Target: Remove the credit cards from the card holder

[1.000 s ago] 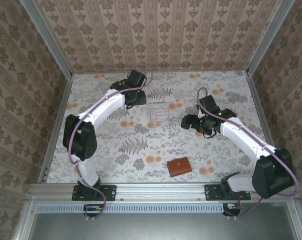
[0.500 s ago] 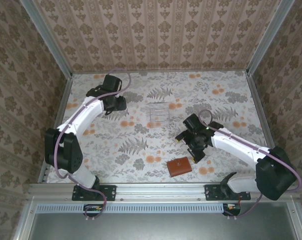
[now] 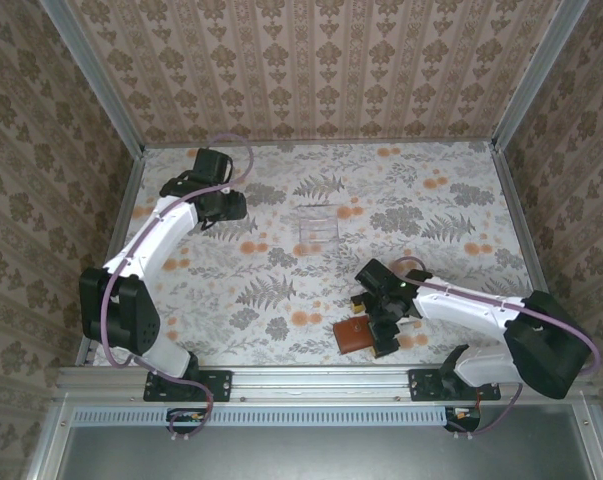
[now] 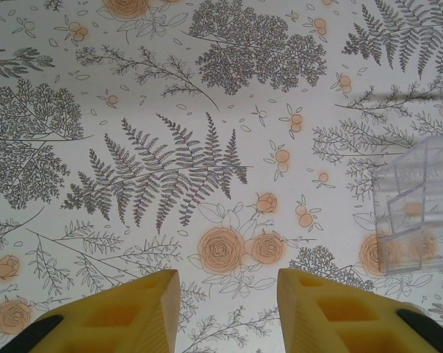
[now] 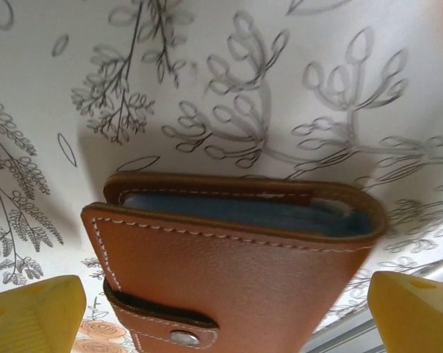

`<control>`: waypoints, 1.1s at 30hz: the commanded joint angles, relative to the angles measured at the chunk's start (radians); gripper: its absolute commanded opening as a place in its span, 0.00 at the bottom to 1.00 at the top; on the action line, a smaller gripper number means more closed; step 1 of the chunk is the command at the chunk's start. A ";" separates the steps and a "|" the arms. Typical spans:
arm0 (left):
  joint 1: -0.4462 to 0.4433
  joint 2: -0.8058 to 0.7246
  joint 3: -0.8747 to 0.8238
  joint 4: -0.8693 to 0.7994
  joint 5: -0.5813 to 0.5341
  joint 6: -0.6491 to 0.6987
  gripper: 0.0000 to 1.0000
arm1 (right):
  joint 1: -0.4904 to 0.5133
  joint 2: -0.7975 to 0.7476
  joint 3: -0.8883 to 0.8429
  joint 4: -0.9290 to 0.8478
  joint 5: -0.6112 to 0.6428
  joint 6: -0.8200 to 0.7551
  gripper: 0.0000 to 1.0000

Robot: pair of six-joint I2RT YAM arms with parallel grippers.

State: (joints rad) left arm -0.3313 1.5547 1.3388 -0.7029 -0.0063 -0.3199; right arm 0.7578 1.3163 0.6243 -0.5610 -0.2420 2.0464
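The reddish-brown leather card holder (image 3: 355, 334) lies folded shut near the table's front edge, and fills much of the right wrist view (image 5: 228, 257), its snap tab (image 5: 166, 327) fastened and a grey-blue lining showing along its edge. My right gripper (image 3: 379, 322) hovers right over it, open, one yellow finger (image 5: 34, 312) on each side of the wallet. The credit cards are hidden inside. My left gripper (image 3: 236, 208) hangs open over bare table at the back left, yellow fingers (image 4: 125, 312) apart with nothing between them.
A clear plastic tray (image 3: 318, 226) stands at the middle back of the floral table; its corner (image 4: 416, 209) shows at the right of the left wrist view. Patterned walls enclose the table, and a metal rail (image 3: 321, 378) runs along the front edge.
My right arm swung forward and down from mid-table until its gripper is over the card holder. My left arm pulled back from the tray toward the back left.
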 commanded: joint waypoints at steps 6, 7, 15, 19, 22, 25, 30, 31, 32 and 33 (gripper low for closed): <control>0.008 0.029 0.012 0.009 0.040 0.019 0.41 | 0.006 0.055 -0.037 0.108 -0.010 0.105 0.89; 0.008 0.031 0.015 0.008 0.040 0.020 0.41 | 0.005 0.054 -0.040 0.107 -0.005 0.101 0.87; 0.008 0.050 0.036 0.004 0.047 0.022 0.41 | -0.032 0.045 0.027 0.030 0.034 -0.035 0.77; 0.006 0.049 0.033 0.007 0.043 0.015 0.41 | -0.086 0.104 0.103 -0.041 0.051 -0.261 0.76; 0.002 0.047 0.026 0.009 0.042 0.008 0.42 | -0.116 0.156 0.160 -0.059 0.054 -0.445 0.76; -0.008 0.045 0.017 0.005 0.036 0.006 0.42 | -0.124 0.224 0.243 -0.065 0.049 -0.659 0.76; -0.031 0.039 -0.002 -0.005 0.016 0.002 0.41 | -0.123 0.366 0.414 -0.131 -0.023 -0.983 0.71; -0.034 0.038 -0.005 -0.007 0.011 0.000 0.42 | -0.123 0.394 0.446 -0.143 -0.044 -1.040 0.69; -0.039 0.038 -0.008 -0.008 0.010 -0.003 0.42 | -0.123 0.420 0.475 -0.167 -0.049 -1.080 0.69; -0.044 0.036 -0.013 -0.008 0.008 -0.007 0.42 | -0.120 0.449 0.513 -0.198 -0.049 -1.131 0.69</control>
State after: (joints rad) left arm -0.3637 1.5925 1.3411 -0.7029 0.0193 -0.3180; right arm 0.6346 1.7138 1.0664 -0.6506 -0.2447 1.1568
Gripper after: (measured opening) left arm 0.415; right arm 0.695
